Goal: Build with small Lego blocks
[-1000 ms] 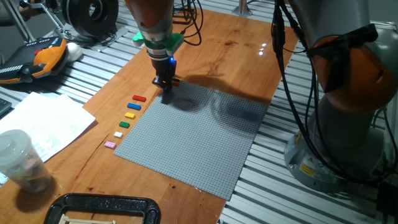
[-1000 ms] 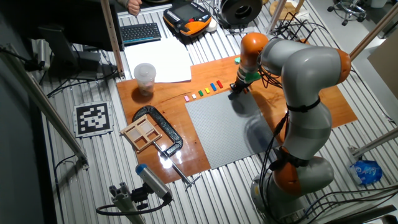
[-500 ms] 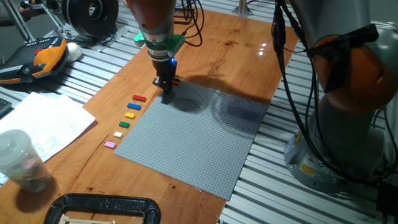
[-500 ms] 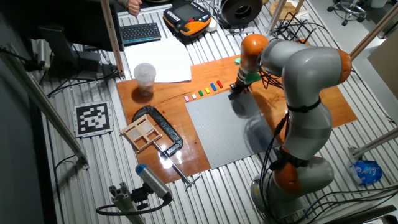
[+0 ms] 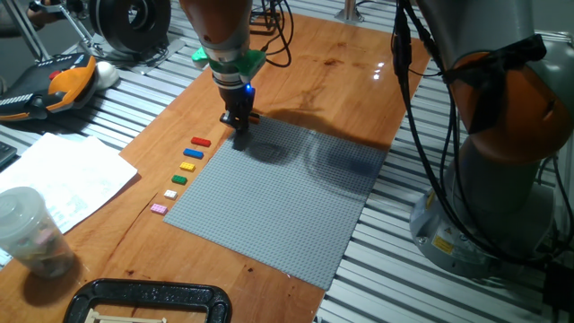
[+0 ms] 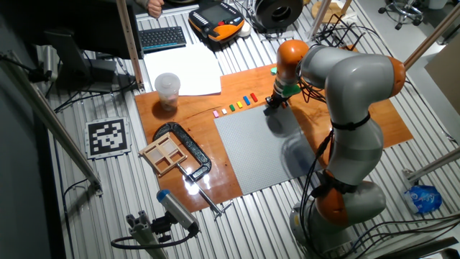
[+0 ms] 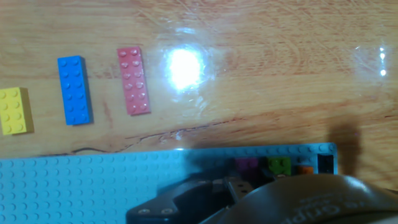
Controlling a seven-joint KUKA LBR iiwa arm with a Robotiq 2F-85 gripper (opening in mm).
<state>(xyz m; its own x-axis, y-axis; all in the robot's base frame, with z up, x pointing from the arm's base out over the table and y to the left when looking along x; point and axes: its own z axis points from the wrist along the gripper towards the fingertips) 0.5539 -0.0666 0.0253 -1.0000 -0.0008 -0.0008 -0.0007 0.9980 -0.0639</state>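
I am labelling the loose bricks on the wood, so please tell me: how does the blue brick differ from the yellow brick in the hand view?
The blue brick is longer; the yellow brick is shorter and partly cut off by the picture edge. Blue lies nearer the red brick. Both lie flat, studs up, apart on the wood.

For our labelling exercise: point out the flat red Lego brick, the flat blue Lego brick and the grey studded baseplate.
flat red Lego brick point(image 7: 133, 80), hand view, middle studs.
flat blue Lego brick point(image 7: 74, 89), hand view, its centre.
grey studded baseplate point(image 5: 278, 206), one fixed view, bare middle.
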